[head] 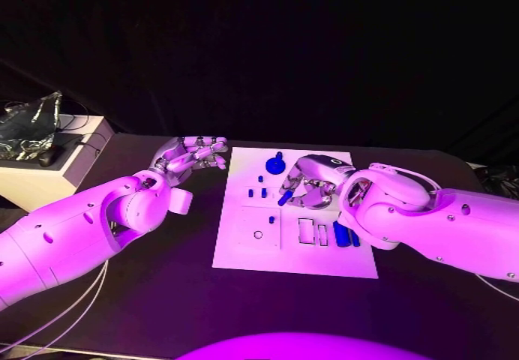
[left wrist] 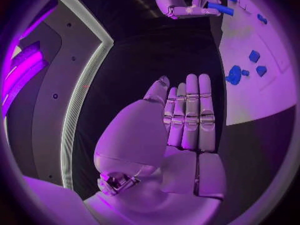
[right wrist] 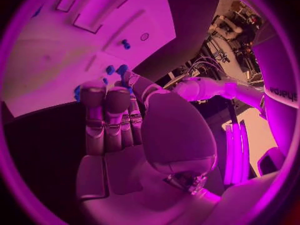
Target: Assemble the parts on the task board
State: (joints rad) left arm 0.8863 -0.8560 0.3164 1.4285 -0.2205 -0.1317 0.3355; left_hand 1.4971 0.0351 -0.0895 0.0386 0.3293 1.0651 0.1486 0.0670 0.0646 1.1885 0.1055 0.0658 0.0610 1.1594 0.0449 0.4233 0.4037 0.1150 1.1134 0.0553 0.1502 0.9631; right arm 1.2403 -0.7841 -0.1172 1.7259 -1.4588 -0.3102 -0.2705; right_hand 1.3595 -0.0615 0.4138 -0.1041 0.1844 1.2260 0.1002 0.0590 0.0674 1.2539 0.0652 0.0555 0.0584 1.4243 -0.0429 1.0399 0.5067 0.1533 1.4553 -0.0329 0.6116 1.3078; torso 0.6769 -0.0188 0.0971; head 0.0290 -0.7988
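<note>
The white task board (head: 244, 251) lies in the middle of the black table. My right hand (head: 310, 180) hovers over the board's far half and pinches a long blue part (head: 286, 197) that points down toward the board; the left wrist view shows that hand (left wrist: 184, 4) with the blue part (left wrist: 220, 8) sticking out of its fingers. A round blue part (head: 276, 163) and small blue pegs (head: 256, 193) stand on the board nearby. My left hand (head: 193, 159) floats off the board's far left corner, fingers straight and holding nothing (left wrist: 187, 117).
More blue parts (head: 343, 235) lie beside rectangular recesses (head: 306, 230) on the board's right side, close under my right forearm. A white box (head: 43, 176) with a silvery bag (head: 31, 127) and cables stands off the table's left edge.
</note>
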